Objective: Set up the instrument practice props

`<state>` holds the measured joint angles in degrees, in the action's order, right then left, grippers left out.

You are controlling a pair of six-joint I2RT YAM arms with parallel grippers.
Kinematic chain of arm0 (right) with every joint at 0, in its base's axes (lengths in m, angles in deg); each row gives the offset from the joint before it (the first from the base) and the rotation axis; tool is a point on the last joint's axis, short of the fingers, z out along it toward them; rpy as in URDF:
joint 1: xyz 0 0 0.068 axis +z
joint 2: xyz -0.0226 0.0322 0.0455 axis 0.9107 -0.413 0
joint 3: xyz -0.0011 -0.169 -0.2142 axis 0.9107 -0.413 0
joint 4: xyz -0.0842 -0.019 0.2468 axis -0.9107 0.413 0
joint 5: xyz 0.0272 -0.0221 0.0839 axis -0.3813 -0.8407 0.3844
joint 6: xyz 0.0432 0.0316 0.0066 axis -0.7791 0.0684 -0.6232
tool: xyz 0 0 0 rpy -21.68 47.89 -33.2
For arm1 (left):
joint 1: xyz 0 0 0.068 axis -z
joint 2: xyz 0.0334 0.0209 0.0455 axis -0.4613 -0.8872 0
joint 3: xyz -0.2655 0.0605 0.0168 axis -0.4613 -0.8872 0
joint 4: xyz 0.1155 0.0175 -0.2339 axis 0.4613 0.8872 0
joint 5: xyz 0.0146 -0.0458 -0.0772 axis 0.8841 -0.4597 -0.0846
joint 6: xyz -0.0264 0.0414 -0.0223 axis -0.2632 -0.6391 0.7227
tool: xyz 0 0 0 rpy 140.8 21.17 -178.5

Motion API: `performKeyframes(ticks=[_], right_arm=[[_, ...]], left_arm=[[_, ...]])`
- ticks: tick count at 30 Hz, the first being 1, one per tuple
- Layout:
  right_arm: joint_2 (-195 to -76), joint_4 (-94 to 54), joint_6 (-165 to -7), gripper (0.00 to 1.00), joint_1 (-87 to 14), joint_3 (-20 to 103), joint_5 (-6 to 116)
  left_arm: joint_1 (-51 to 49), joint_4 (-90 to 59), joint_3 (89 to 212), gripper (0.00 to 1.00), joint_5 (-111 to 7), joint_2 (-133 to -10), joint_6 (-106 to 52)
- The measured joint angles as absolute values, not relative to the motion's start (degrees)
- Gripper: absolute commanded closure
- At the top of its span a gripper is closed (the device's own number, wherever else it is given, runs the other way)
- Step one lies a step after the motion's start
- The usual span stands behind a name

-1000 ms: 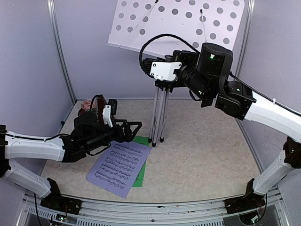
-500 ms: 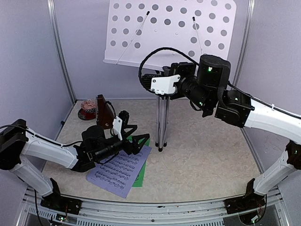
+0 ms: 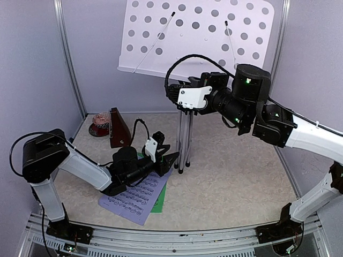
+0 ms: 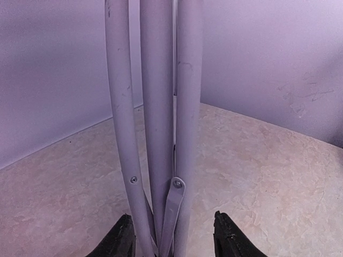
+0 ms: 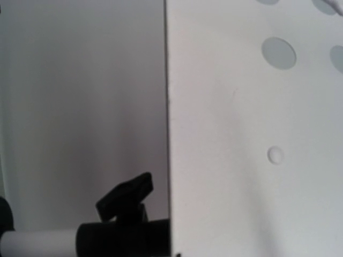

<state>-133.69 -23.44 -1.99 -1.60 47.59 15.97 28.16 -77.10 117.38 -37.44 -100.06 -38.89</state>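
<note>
The silver music stand (image 3: 184,140) has its three legs (image 4: 157,107) folded together, feet on the floor, and its perforated grey desk (image 3: 198,35) up at the back. My right gripper (image 3: 178,92) is shut on the stand's head just under the desk. The right wrist view shows the desk's back (image 5: 252,134) and a black knob (image 5: 126,198). My left gripper (image 3: 172,159) is low, open, and just short of the legs. One fingertip (image 4: 124,235) nearly touches the left leg; the other stands apart. The lavender sheet (image 3: 133,198) lies over the green sheet (image 3: 159,202). The brown metronome (image 3: 119,128) stands behind.
A small reddish round object on a dark disc (image 3: 99,120) sits in the back left corner next to the metronome. Grey walls with metal posts (image 3: 69,69) close in the floor on three sides. A metal rail (image 3: 171,235) runs along the near edge.
My left gripper has swung right from above the sheets to the stand's legs, and its jaws have narrowed. The metronome is uncovered. The right gripper and stand have shifted slightly.
</note>
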Motion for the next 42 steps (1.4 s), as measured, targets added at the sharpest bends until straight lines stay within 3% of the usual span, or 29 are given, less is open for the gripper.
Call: performKeyframes(ticks=[12, 22, 24, 29, 35, 42], right_arm=[[-133.15, -22.33, -3.28, 1.0, -1.6, 47.59, 18.51], [-133.15, -22.19, -3.49, 1.0, -1.6, 47.59, 19.45], [-133.15, -21.91, -3.65, 1.0, -1.6, 47.59, 19.49], [-132.93, -21.43, -4.02, 1.0, -1.62, 47.59, 19.51], [-132.19, -21.04, -4.37, 1.0, -1.68, 47.59, 19.47], [-132.19, -22.04, -3.56, 1.0, -1.84, 47.62, 18.86]], left_arm=[[26.42, -76.38, 124.62, 0.83, -41.14, -101.78, -41.14], [25.26, -72.49, 129.73, 0.88, -41.77, -102.42, -42.06], [25.08, -71.7, 130.56, 0.84, -41.75, -102.86, -42.04], [24.82, -70.5, 131.87, 0.54, -42.14, -103.75, -42.01], [23.86, -68.53, 132.59, 0.41, -43.15, -103.99, -40.94], [22.11, -63.14, 135.92, 0.19, -44.81, -104.69, -40.29]])
